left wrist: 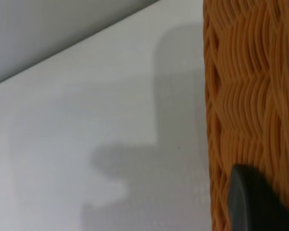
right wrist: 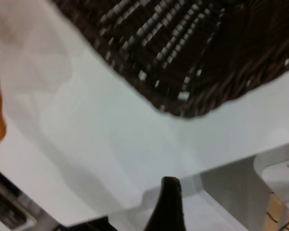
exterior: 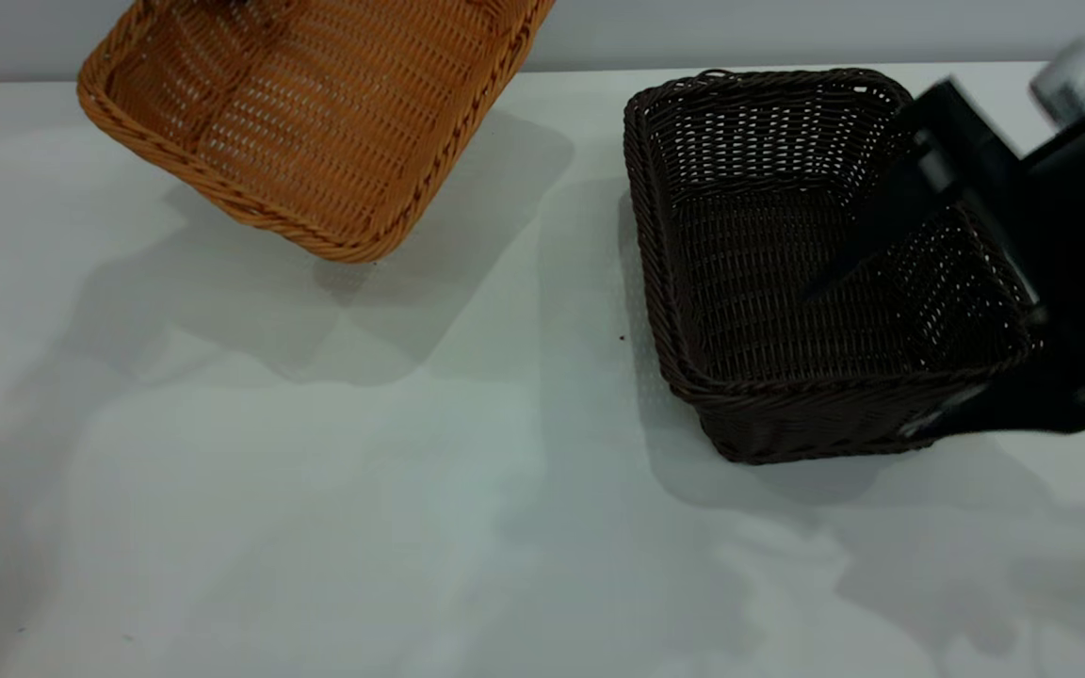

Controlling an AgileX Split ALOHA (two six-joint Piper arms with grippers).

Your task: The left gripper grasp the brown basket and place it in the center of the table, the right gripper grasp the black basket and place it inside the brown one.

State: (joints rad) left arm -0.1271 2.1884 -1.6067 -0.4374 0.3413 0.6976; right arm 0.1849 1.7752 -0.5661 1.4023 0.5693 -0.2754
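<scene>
You are partway through the first step. The brown basket (exterior: 316, 113) is up off the table (exterior: 316, 490), tilted, hanging over the far left part with its shadow cast below it, so it has been picked up but not yet set down in the center. The middle of the table, where it belongs, carries nothing yet. The black basket (exterior: 816, 273) is at the right side; its lower near corner appears to sit on or close to the table, and it has not been raised. Nesting it inside the brown one is all still to do.

Your left gripper (left wrist: 260, 202) shows only as one dark finger lying against the woven wall of the brown basket in the left wrist view; since the basket is airborne, I judge the fingers are clamped on its rim or wall, though the second finger is hidden.

Your right gripper (exterior: 929, 282) is still above the right-hand wall of the black basket: one finger shows in front of the basket's inside, the other lies outside near the bottom corner. The fingers do not have the wall between them yet; they are still spread open.
</scene>
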